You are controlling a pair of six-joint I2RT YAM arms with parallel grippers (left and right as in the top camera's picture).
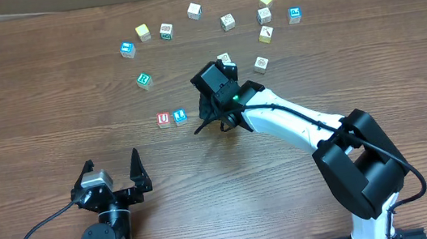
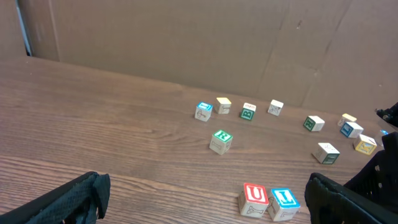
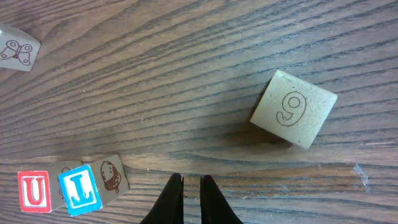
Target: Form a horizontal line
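A red U cube (image 1: 164, 119) and a blue J cube (image 1: 180, 116) sit side by side in a short row left of centre. They also show in the left wrist view (image 2: 254, 199) (image 2: 283, 204) and in the right wrist view (image 3: 33, 191) (image 3: 79, 190). A green R cube (image 1: 143, 80) (image 2: 221, 140) lies apart, farther back. My right gripper (image 1: 208, 125) (image 3: 189, 183) is shut and empty, low over the wood just right of the blue cube. My left gripper (image 1: 114, 171) (image 2: 208, 205) is open and empty near the front edge.
Several loose cubes form an arc at the back, among them a blue one (image 1: 127, 49), a yellow one (image 1: 143, 32), a white one (image 1: 194, 10) and a blue one (image 1: 294, 15). A pale cube marked 9 (image 3: 293, 117) lies close to the right fingers.
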